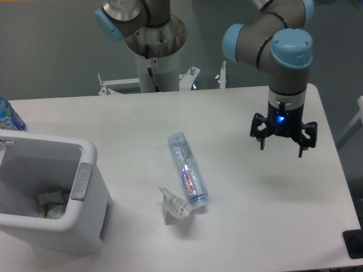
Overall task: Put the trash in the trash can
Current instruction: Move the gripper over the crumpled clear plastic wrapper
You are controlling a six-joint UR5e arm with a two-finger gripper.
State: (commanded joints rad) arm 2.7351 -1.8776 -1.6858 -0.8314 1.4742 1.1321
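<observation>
Trash lies near the middle of the frame on the white surface (pixel 238 215): a slim clear bottle (pixel 187 168) with a red-purple label rests on its side, running from upper left to lower right, with its cap end toward the bottom of the picture. A small crumpled white wrapper (pixel 173 205) sits just beside that cap end, to its lower left, so close that the two seem to touch, though I cannot tell for sure. The trash can (pixel 85 195), a large white rectangular bin with a thick rounded rim and a grey tab on its right side, stands at the lower left of the frame, well apart from the bottle and wrapper. Inside it a few scraps of paper or wrappers show at the bottom. At the far left edge, behind the bin, part of a blue-labelled bottle (pixel 8 116) peeks into view. The arm (pixel 286 51) reaches in from the top right, grey with light blue joint caps, and points down at a slight tilt. Its tool (pixel 282 145) hangs above the surface in the right part of the frame, well apart from the trash, with its black fingers spread wide and nothing between them. A small blue light glows just above the fingers.
</observation>
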